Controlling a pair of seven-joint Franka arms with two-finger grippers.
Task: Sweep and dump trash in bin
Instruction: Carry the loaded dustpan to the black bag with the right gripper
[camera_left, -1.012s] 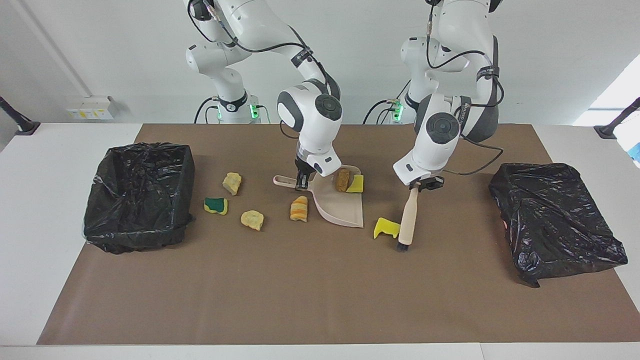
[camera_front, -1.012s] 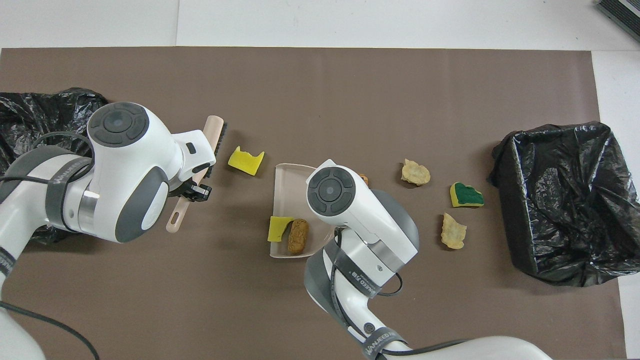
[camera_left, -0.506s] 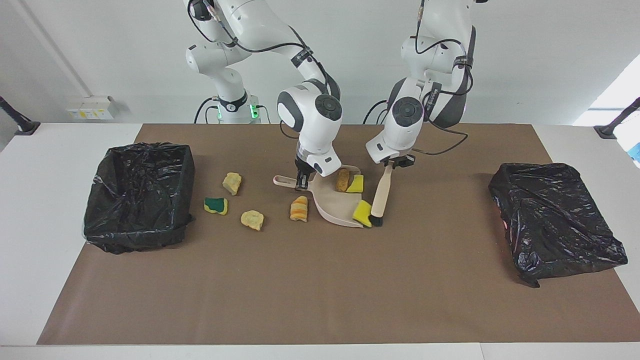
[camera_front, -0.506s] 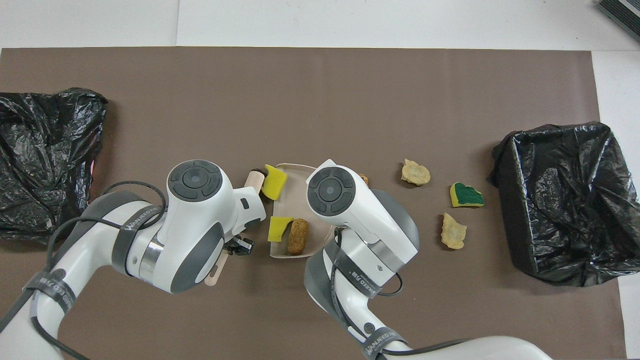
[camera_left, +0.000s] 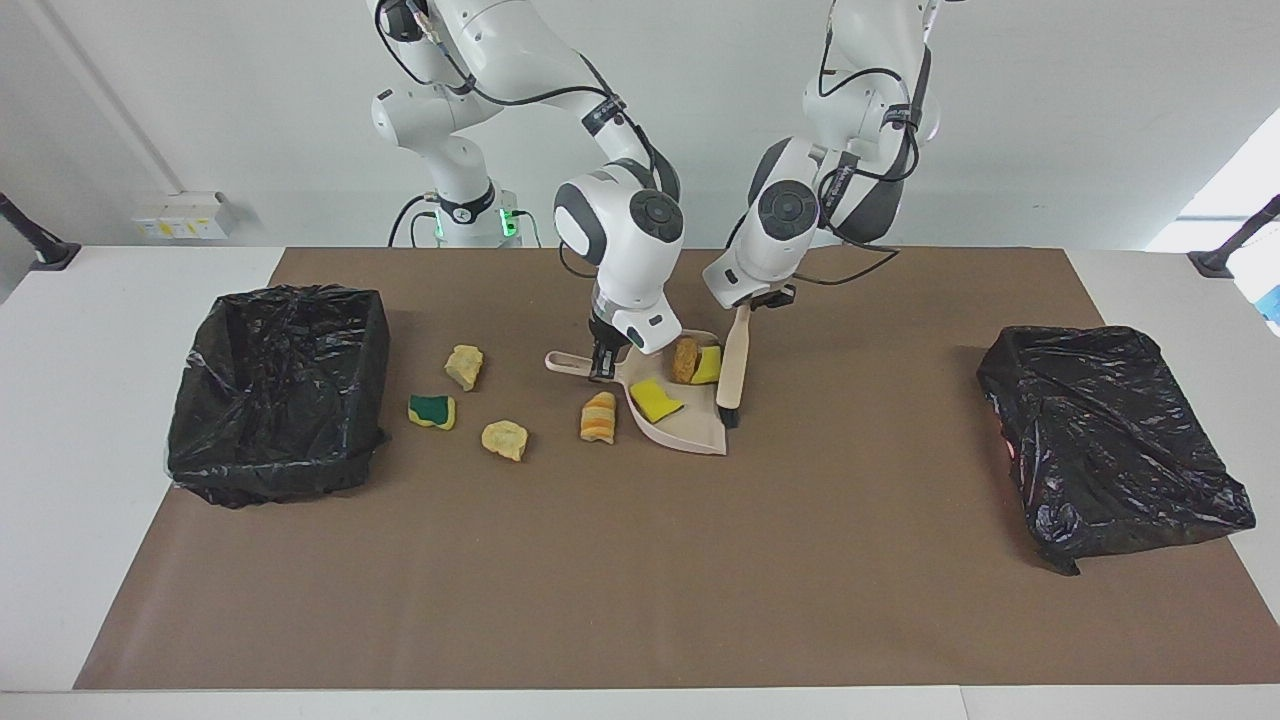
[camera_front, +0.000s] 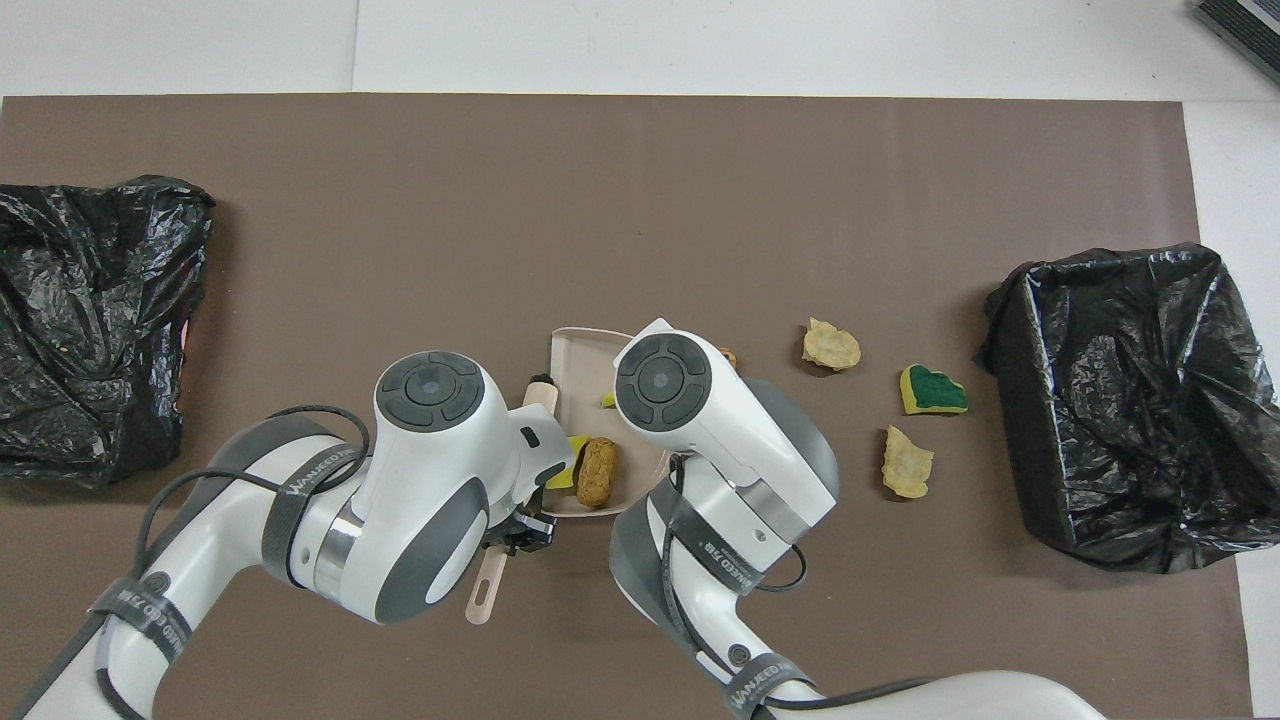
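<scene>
Left pincer (camera_left: 741, 307): centre of the facing view, clamped on the brush (camera_left: 733, 367) handle; brush slants down, bristles at the dustpan's (camera_left: 685, 425) mouth.
Right pincer (camera_left: 602, 362): just beside it in the same view, clamped on the dustpan handle; pan lies flat on the brown mat (camera_left: 640, 560).
Trash in pan: brown lump (camera_left: 685, 359) and yellow bit (camera_left: 707, 365) at the pan's side wall, touching; a second yellow sponge (camera_left: 654, 401) on the pan floor farther from its mouth.
Trash on mat: striped orange lump (camera_left: 599, 417) just beside the pan; tan lump (camera_left: 505, 439), green-and-yellow sponge (camera_left: 432, 410) and pale lump (camera_left: 465, 366) spread between pan and bin.
Bin (camera_left: 278, 390): left of the facing view, lined with black bag, open.
Spare bag (camera_left: 1110, 440): black, crumpled, right of the facing view, well apart from the trash.
Overhead view: both arms cover part of the pan; brown lump (camera_front: 596, 472) shows between them.
Desk (camera_left: 60, 420): white, shows around the mat.
</scene>
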